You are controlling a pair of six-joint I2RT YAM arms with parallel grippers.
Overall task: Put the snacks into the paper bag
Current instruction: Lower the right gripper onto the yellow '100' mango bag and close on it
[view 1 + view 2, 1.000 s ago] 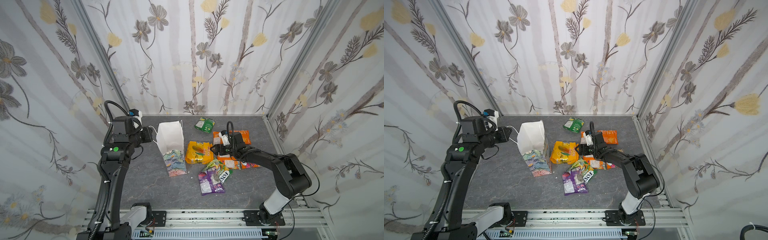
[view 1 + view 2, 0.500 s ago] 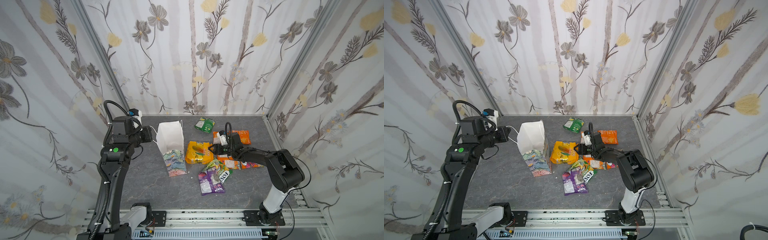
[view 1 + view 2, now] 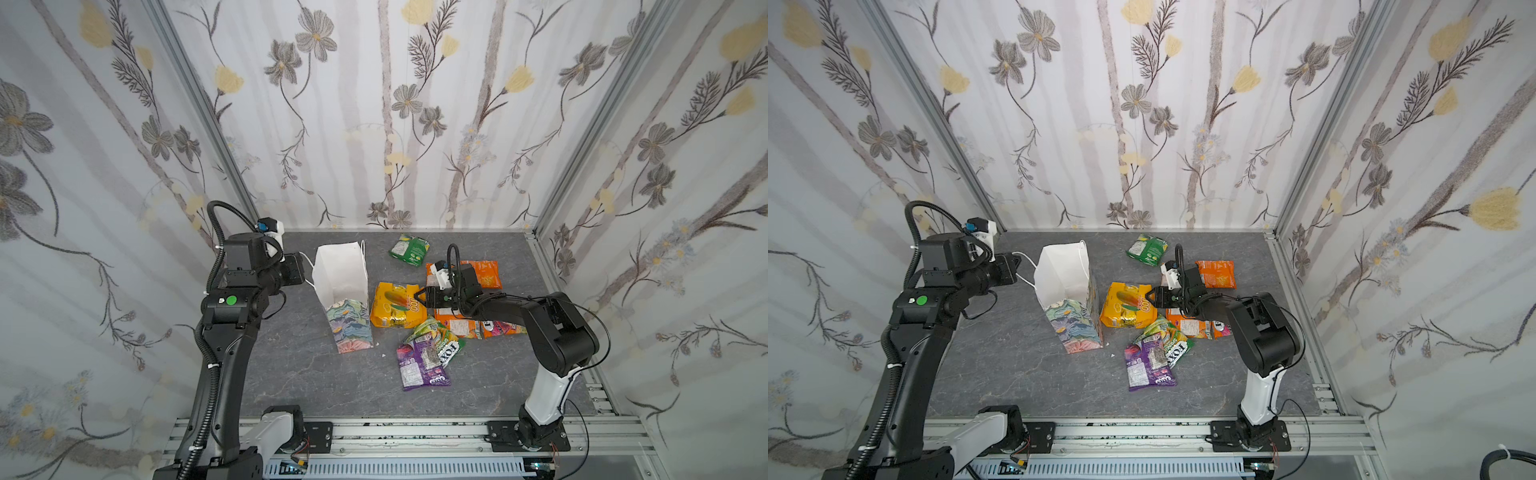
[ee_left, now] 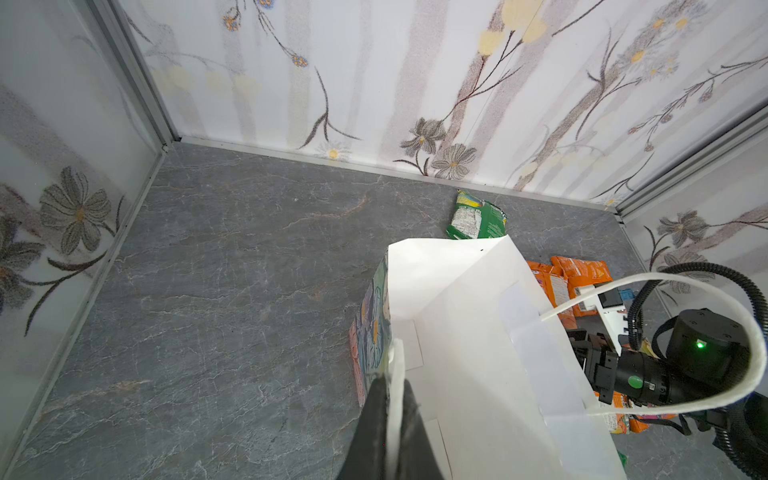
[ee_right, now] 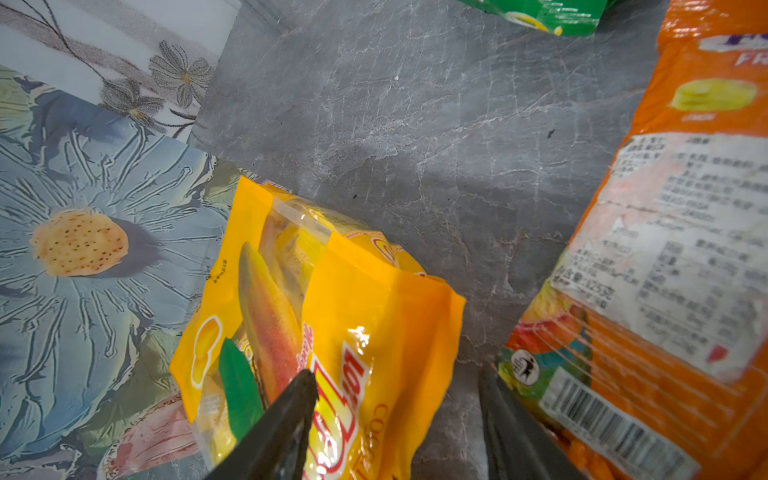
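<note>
The grey table (image 3: 291, 365) carries the paper bag (image 3: 341, 272), standing with its mouth open, just left of the snacks (image 3: 424, 353) scattered flat. The left gripper (image 4: 392, 399) is clamped on the bag's handle (image 4: 397, 365). The right gripper (image 5: 395, 382), jaws apart, straddles the edge of 1 yellow packet (image 5: 332, 332).

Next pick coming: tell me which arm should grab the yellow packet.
Right. The right gripper is open over the yellow packet; the left gripper is shut on the paper bag, at its handle.
</note>
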